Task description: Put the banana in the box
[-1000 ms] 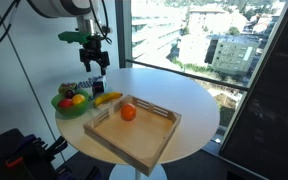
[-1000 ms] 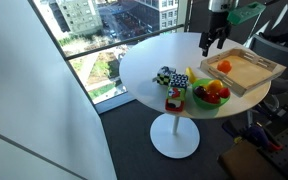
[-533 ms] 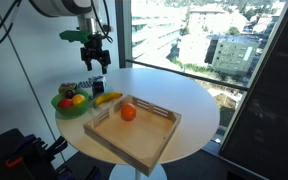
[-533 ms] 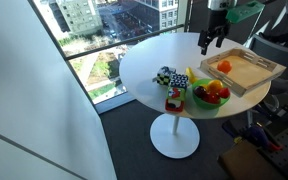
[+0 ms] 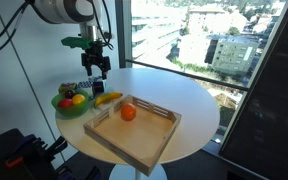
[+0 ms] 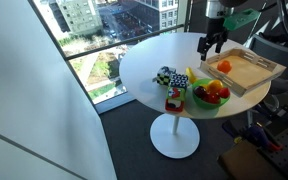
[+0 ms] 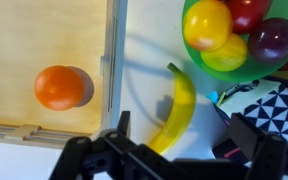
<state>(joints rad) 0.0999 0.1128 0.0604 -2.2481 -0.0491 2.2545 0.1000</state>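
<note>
We are at a round white table [image 5: 199,100] beside tall windows, with city blocks far below. The task has barely begun. The banana [image 7: 176,108] lies on the bare tabletop in the strip between the box [image 5: 144,137] and the bowl [image 5: 60,106], outside both. Only an orange [image 7: 59,87] sits in the box, near the wall that faces the banana.

The gripper [image 5: 97,68] hangs well above the table, over the banana's end of it. In the wrist view its jaws stand apart with nothing between them, and the banana lines up under the gap. We judge that the descent, the grasp, the lift over the wall and the release are all left to do.

The space around the banana is tight. The box wall runs just beside it on one flank, the bowl of fruit crowds one tip, and a black-and-white checkered thing [image 7: 266,100] lies near the other flank. A finger could catch the wall or that thing on the way down. The orange takes little room, so most of the box floor is free.
</note>
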